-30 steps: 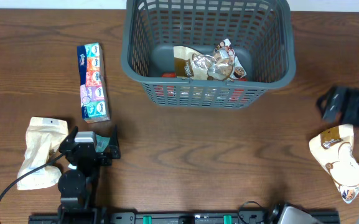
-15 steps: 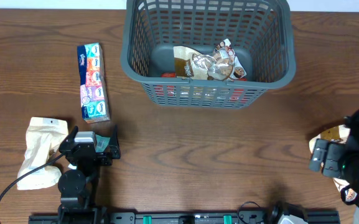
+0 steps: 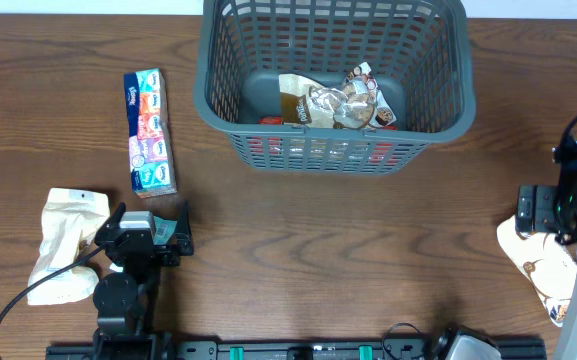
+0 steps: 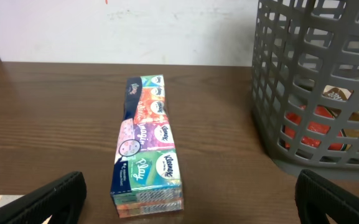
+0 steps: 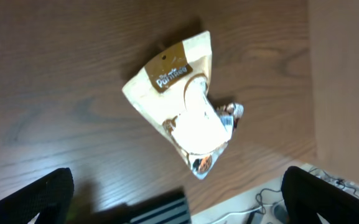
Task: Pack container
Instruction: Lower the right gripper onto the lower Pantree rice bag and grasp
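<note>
Overhead: shows the container (image 3: 333, 152) at the far middle of the table (image 3: 298, 250), mouth up, long axis running left to right. Holds several snack packets (image 3: 328, 100) on its bottom. To its left, a tissue pack (image 3: 150, 132), lengthwise near to far. At the near left, the left gripper (image 3: 152, 225) beside a cream packet (image 3: 63, 240), not touching it. At the right edge, the right gripper (image 3: 553, 210) over a second cream packet (image 3: 538, 268).

Left wrist: looks along the tissue pack (image 4: 147, 146), short end nearest, with the container's lattice wall (image 4: 316, 81) upright at right and something red (image 4: 313, 127) behind the slots. Fingers (image 4: 42, 202) spread wide at the 2 lower corners, holding nothing.

Right wrist: looks straight down on the crumpled cream packet (image 5: 182, 106), lying slantwise on the wood. Fingers (image 5: 23, 199) spread wide at the 2 lower corners, clear of the packet.
</note>
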You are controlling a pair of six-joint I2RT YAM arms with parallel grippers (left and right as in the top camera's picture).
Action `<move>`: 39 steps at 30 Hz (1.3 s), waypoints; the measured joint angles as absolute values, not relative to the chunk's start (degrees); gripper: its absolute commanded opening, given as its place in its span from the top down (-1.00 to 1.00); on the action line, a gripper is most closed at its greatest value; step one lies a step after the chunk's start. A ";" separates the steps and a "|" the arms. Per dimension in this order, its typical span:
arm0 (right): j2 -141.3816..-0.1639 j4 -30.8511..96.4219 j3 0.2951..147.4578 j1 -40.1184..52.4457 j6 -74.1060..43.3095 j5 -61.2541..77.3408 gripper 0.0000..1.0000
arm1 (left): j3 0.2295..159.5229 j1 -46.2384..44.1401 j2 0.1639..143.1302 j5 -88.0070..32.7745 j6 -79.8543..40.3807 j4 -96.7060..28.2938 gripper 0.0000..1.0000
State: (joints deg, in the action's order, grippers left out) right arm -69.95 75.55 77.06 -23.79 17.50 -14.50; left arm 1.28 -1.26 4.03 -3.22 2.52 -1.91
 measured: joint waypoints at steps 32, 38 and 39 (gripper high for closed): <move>-82.67 56.21 62.02 -48.21 43.99 6.90 -0.95 | 1.26 -1.26 7.46 -3.22 2.52 -1.91 -0.97; -84.82 51.46 58.83 -46.78 47.99 8.67 -0.93 | 1.26 -1.26 7.77 -3.22 2.52 -1.91 -0.97; -85.30 51.11 58.63 -46.48 48.25 8.93 -0.92 | 1.26 -1.26 7.77 -3.22 2.52 -1.91 -0.97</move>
